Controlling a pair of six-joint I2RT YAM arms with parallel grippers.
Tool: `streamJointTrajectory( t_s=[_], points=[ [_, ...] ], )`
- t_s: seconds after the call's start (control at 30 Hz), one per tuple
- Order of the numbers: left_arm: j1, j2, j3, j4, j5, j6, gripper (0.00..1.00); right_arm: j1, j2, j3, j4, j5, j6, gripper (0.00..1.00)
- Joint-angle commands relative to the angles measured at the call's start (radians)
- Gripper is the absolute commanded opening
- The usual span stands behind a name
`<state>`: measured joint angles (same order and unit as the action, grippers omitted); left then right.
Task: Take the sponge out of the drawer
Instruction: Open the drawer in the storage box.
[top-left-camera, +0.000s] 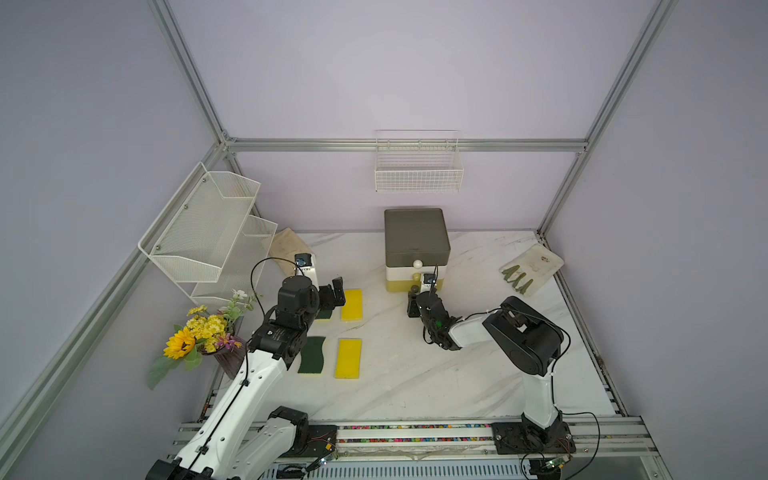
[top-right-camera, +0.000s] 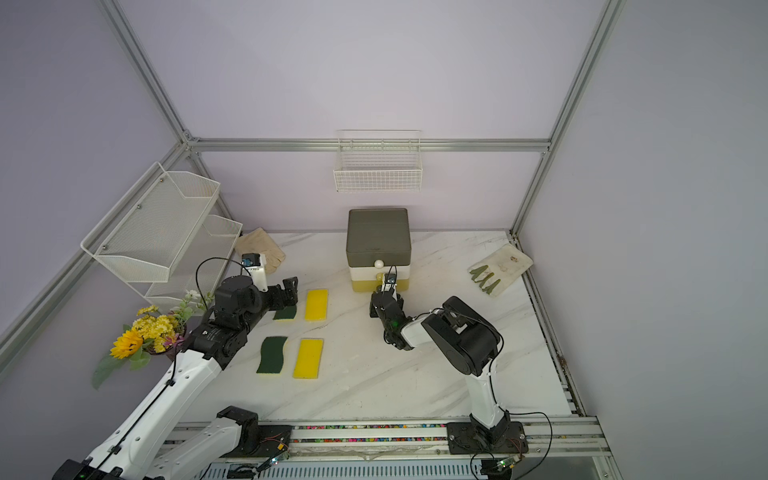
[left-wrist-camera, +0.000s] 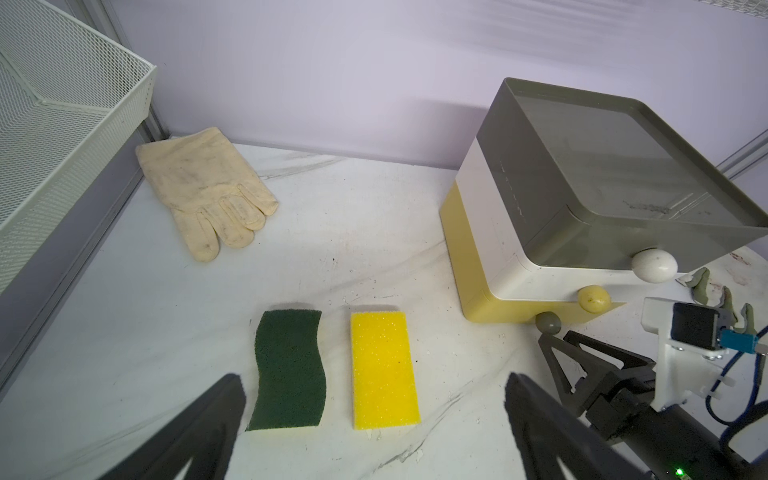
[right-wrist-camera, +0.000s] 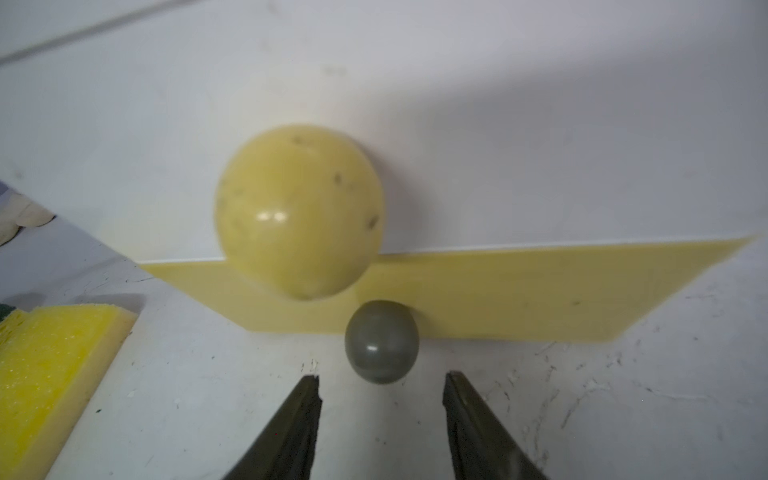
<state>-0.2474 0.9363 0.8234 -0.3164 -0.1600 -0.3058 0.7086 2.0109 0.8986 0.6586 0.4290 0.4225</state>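
The drawer unit (top-left-camera: 417, 245) (top-right-camera: 379, 243) (left-wrist-camera: 582, 187) stands at the back of the table: a grey top drawer, a white middle one and a yellow bottom one (right-wrist-camera: 498, 291). All look shut, so the sponge inside is hidden. My right gripper (right-wrist-camera: 381, 378) (top-left-camera: 422, 296) is low on the table and open. The bottom drawer's grey knob (right-wrist-camera: 381, 341) (left-wrist-camera: 548, 323) sits just ahead of its fingertips, untouched. Over to the left my left gripper (left-wrist-camera: 374, 380) (top-left-camera: 334, 297) hangs wide open and empty.
Several yellow and green scrub pads lie left of the drawers, among them a yellow pad (top-left-camera: 351, 304) (left-wrist-camera: 382, 370) and a green pad (top-left-camera: 311, 355). A cream glove (left-wrist-camera: 203, 187), mesh shelves (top-left-camera: 203, 224) and a flower vase (top-left-camera: 203, 336) stand left. A green-fingered glove (top-left-camera: 532, 268) lies right.
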Motion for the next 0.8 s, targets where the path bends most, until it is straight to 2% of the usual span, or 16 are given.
streamJointTrajectory(
  t_s=[0.0, 0.57, 0.77],
  points=[
    [0.013, -0.010, 0.031, 0.021, 0.021, -0.021, 1.00, -0.003, 0.027, 0.037, -0.014, 0.014, 0.004, 0.51],
    [0.025, -0.004, 0.030, 0.024, 0.031, -0.027, 1.00, -0.004, 0.091, 0.117, -0.047, 0.059, 0.022, 0.40],
    [0.028, -0.002, 0.029, 0.025, 0.036, -0.027, 1.00, -0.003, 0.114, 0.149, -0.057, 0.068, 0.027, 0.39]
  ],
)
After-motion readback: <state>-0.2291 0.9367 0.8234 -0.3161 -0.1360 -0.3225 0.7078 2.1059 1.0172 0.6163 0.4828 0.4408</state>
